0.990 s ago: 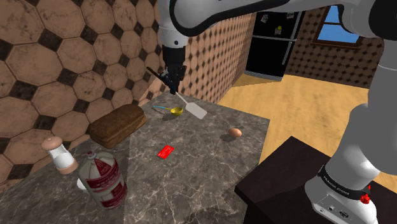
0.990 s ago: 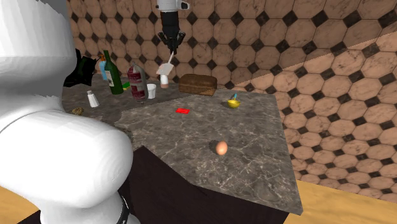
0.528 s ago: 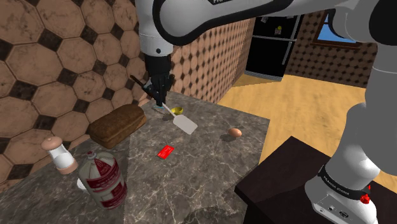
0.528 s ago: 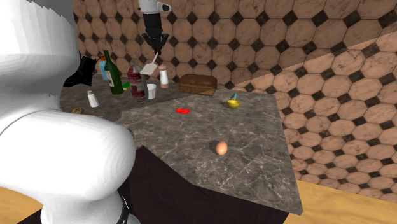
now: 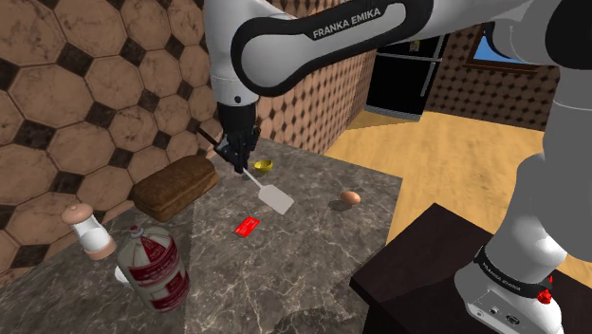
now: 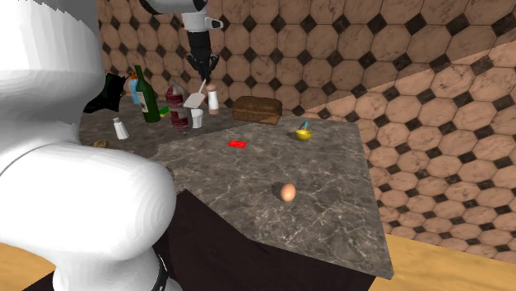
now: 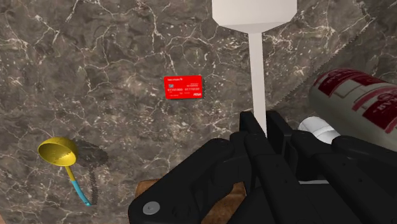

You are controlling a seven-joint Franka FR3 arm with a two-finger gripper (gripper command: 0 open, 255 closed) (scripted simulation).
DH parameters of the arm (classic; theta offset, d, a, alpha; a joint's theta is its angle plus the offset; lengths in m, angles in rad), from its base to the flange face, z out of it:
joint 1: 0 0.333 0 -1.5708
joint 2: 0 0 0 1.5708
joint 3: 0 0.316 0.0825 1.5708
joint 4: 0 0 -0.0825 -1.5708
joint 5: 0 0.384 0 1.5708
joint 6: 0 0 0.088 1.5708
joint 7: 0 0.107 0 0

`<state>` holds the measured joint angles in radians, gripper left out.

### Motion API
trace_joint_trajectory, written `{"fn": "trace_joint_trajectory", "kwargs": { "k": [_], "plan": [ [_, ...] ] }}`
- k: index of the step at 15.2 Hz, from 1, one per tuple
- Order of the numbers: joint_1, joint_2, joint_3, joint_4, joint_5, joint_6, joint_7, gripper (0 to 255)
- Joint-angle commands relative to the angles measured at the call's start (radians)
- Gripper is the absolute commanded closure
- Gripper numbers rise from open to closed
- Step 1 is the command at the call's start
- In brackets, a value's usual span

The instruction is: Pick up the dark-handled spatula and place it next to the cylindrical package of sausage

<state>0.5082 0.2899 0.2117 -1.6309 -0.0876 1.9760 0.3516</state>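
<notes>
My gripper (image 5: 233,152) is shut on the dark handle of a spatula, whose white blade (image 5: 278,199) hangs in the air over the marble counter, beside the bread loaf. In the wrist view the black fingers (image 7: 253,127) clasp the thin shaft and the spatula blade (image 7: 253,13) points away from the hand. The cylindrical sausage package (image 5: 157,267), white with dark red labels, lies on the counter toward the shoulder view's lower left. The same sausage package (image 7: 362,97) lies close beside the gripper (image 7: 264,124) in the wrist view. From the second exterior view the gripper (image 6: 201,70) hangs above the spatula blade (image 6: 195,100).
A brown bread loaf (image 5: 175,185) lies against the tiled wall. A red card (image 5: 248,226), a yellow scoop (image 5: 263,165) and an egg (image 5: 350,197) lie on the counter (image 5: 313,256). A salt shaker (image 5: 88,231) stands by the sausage. A green bottle (image 6: 147,97) and a white cup (image 6: 197,118) stand further along.
The arm has carried the spatula toward the shoulder view's left and lower, away from the yellow scoop and closer to the bread loaf and the sausage package. The grip is unchanged.
</notes>
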Motion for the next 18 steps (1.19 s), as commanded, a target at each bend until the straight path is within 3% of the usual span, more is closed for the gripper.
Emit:
{"fn": "trace_joint_trajectory", "kwargs": {
  "k": [1,18],
  "plan": [
    [0.0,0.009,-0.001,-0.017,-0.003,0.027,0.002,255],
    [0.004,0.085,-0.011,-0.143,-0.028,0.226,0.021,255]
  ]
}}
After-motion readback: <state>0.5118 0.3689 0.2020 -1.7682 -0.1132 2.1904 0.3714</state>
